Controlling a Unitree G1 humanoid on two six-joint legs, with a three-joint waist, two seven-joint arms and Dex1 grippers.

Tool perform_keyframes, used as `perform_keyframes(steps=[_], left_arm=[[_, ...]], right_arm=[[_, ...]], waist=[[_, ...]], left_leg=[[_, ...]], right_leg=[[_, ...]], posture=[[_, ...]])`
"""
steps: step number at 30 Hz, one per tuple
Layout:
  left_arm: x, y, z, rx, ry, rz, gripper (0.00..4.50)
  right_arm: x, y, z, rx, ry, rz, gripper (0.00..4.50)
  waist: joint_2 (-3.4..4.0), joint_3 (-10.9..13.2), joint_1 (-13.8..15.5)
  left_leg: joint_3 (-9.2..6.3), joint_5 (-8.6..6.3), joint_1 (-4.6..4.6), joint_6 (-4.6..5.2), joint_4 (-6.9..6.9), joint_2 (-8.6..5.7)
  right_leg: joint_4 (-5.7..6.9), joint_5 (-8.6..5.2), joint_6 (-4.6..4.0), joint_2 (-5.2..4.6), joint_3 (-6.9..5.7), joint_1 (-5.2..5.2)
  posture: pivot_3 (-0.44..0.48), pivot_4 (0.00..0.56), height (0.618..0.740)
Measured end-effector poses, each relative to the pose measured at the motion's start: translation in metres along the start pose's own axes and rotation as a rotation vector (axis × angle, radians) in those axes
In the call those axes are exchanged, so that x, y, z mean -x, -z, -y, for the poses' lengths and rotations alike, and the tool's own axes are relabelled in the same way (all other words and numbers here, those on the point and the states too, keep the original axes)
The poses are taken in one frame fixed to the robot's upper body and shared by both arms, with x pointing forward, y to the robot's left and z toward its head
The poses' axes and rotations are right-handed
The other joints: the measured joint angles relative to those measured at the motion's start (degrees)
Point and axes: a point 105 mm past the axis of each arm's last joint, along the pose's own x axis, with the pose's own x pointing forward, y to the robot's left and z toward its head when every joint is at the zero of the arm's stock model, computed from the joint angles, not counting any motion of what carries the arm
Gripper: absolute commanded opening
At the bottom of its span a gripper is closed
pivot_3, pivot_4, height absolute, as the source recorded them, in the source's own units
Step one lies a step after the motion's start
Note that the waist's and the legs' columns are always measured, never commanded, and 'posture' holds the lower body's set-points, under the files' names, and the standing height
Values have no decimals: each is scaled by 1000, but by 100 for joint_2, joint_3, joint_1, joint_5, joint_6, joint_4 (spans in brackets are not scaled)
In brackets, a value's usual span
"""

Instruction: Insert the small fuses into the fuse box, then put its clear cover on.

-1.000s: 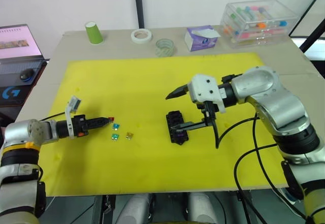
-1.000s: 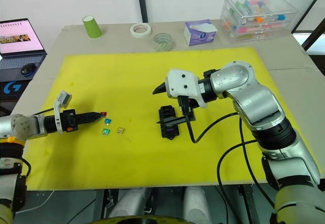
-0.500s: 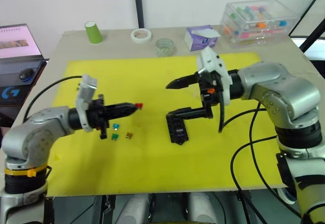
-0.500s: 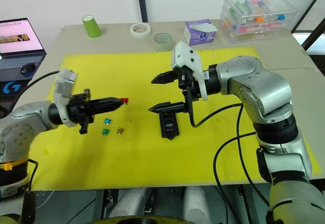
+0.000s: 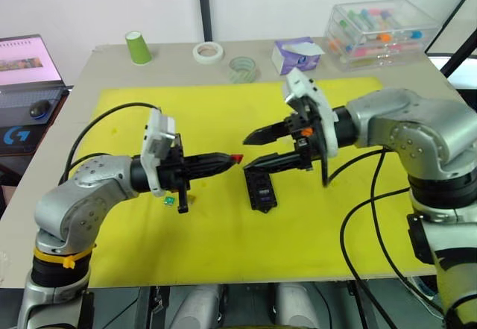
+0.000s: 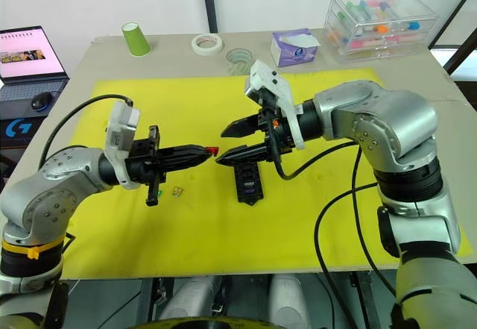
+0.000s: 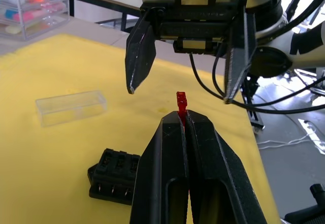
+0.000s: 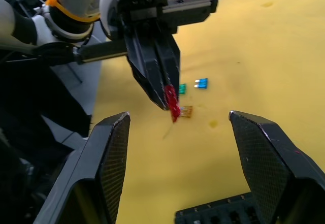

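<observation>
Here my left pincer clamps a red fuse in mid-air, facing my right pincer, spread wide and empty above the fuse box on the yellow surface.

Two head cameras look forward and down from above the near edge of the worktop, showing the same yellow mat from slightly offset positions. Each wrist camera looks close along its own hand toward the other hand; both share the red fuse.
</observation>
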Motion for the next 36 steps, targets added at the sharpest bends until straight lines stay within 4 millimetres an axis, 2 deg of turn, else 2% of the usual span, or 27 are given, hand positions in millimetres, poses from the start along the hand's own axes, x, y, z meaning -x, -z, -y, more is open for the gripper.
perform_keyframes(steps=[1, 3, 5, 14, 16, 36], left_arm=[[-1, 1, 1, -2, 7, -1, 0], [-2, 1, 1, -6, 11, 0, 0], [-1, 0, 1, -12, 11, -1, 0], [0, 1, 2, -25, 17, -6, 0], [0, 3, 3, -25, 19, -12, 0], [0, 6, 2, -19, 20, -23, 0]], right_arm=[[0, 0, -1, -6, -5, -1, 3217], [-1, 1, -1, -14, -10, -2, 2886], [-1, 1, -2, -20, -13, -3, 2347], [-3, 5, -1, -35, -12, -24, 2347], [-3, 5, -1, -36, -13, -24, 1908], [-4, 6, 0, -37, -9, -30, 1908]], waist=[[0, 0, 3], [0, 0, -4], [0, 0, -7], [0, 0, -6], [0, 0, -7], [0, 0, -5]], left_leg=[[0, 0, 0, 0, 0, 0], [0, 0, 0, 0, 0, 0], [0, 0, 0, 0, 0, 0], [0, 0, 0, 0, 0, 0], [0, 0, 0, 0, 0, 0], [0, 0, 0, 0, 0, 0]], right_leg=[[0, 0, 0, 0, 0, 1], [0, 0, 0, 0, 0, 0], [0, 0, 0, 0, 0, -1], [-1, 0, 0, 0, 0, 0], [-1, 0, 0, 0, 0, 0], [-1, 0, 0, 0, 0, 0]], posture=[[0, 150, 740], [0, 150, 740], [0, 150, 740], [0, 150, 740], [0, 150, 740], [0, 150, 740]])
